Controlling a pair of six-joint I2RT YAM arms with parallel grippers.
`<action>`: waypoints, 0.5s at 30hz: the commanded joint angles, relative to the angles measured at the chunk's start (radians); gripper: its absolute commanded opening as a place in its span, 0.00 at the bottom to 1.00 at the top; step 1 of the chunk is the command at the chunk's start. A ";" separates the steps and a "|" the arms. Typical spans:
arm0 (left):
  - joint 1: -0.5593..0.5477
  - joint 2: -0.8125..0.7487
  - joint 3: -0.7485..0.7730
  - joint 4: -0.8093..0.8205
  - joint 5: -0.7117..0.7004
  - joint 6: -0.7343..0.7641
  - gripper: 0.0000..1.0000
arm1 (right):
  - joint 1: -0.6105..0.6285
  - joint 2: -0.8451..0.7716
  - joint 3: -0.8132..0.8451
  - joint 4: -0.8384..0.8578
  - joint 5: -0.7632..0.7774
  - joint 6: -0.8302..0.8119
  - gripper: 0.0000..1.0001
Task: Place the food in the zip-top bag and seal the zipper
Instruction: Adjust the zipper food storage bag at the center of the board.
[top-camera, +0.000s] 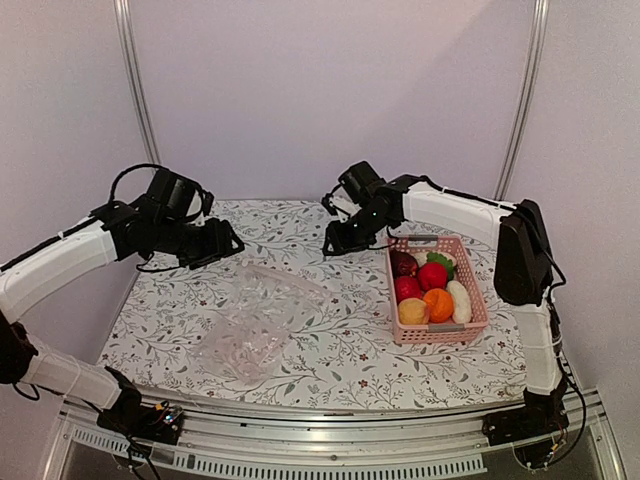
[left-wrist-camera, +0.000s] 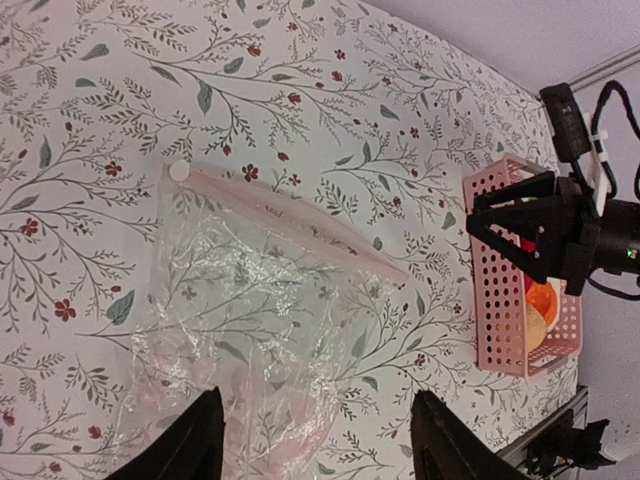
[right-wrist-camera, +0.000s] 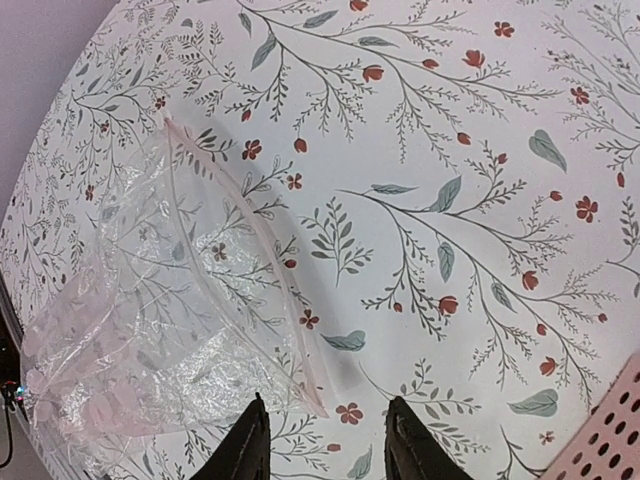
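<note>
The clear crinkly zip-top bag (top-camera: 255, 325) lies flat on the floral table, and I see no food in it. Its pinkish zipper (left-wrist-camera: 290, 215) runs along the far edge of the bag (right-wrist-camera: 150, 330). The food (top-camera: 430, 290) sits in a pink basket (top-camera: 440, 339): red, dark purple, orange, yellow-tan, white and green pieces. My left gripper (left-wrist-camera: 318, 400) hovers open above the bag's left part (top-camera: 228, 245), holding nothing. My right gripper (right-wrist-camera: 327, 402) is open and empty high above the zipper's (right-wrist-camera: 250, 235) right end, left of the basket (top-camera: 335, 245).
The pink basket (left-wrist-camera: 510, 290) stands at the table's right side, close to the right arm's elbow (top-camera: 520, 250). Metal frame posts (top-camera: 135, 80) rise at the back corners. The table's front rail (top-camera: 330, 450) carries both arm bases.
</note>
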 joint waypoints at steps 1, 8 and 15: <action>-0.021 -0.062 -0.097 -0.047 0.085 -0.081 0.63 | -0.004 0.156 0.098 0.063 -0.107 -0.025 0.38; -0.024 -0.081 -0.234 -0.039 0.128 -0.135 0.59 | -0.003 0.309 0.160 0.095 -0.290 -0.003 0.38; -0.023 0.020 -0.312 0.010 0.116 -0.158 0.48 | 0.005 0.331 0.080 0.223 -0.465 0.075 0.40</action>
